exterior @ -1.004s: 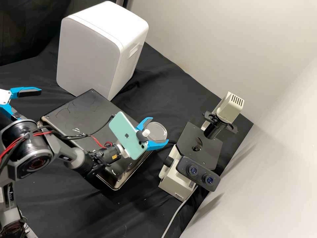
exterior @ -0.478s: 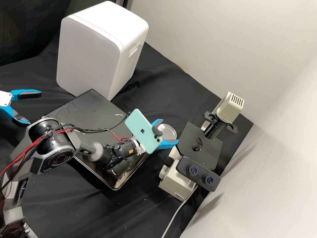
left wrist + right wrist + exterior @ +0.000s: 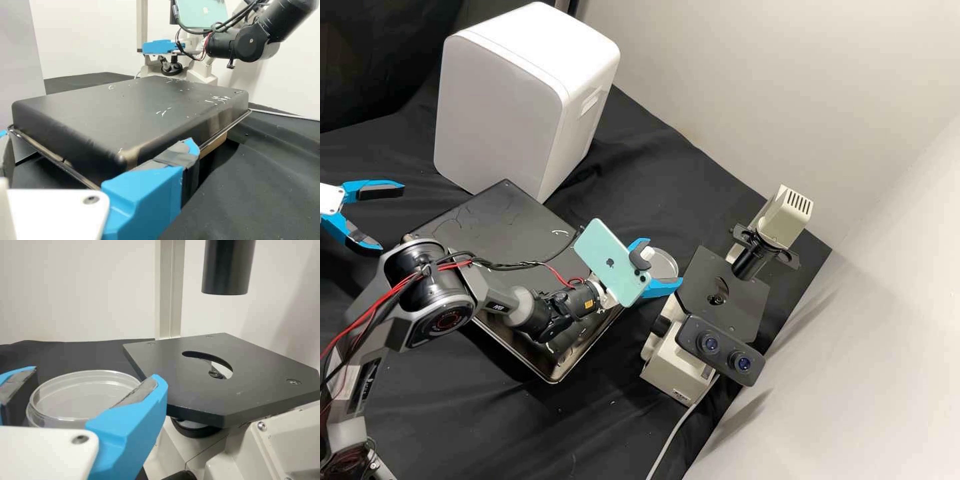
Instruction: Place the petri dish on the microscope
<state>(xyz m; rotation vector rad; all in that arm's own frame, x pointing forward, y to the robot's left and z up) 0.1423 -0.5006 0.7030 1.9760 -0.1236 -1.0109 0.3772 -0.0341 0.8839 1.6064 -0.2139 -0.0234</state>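
Your right gripper (image 3: 659,268) moved up to the microscope stage (image 3: 225,375), jaws clamped on the petri dish (image 3: 85,397). The dish sits just short of the stage edge, stage dead ahead. Left gripper (image 3: 361,212) is farther away, jaws apart.

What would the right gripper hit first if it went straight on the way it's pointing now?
Probably the microscope stage. The right gripper, shut on the petri dish, points at the stage's near edge, and the dish sits at about that height. Depth is unclear, so it might just clear the edge.
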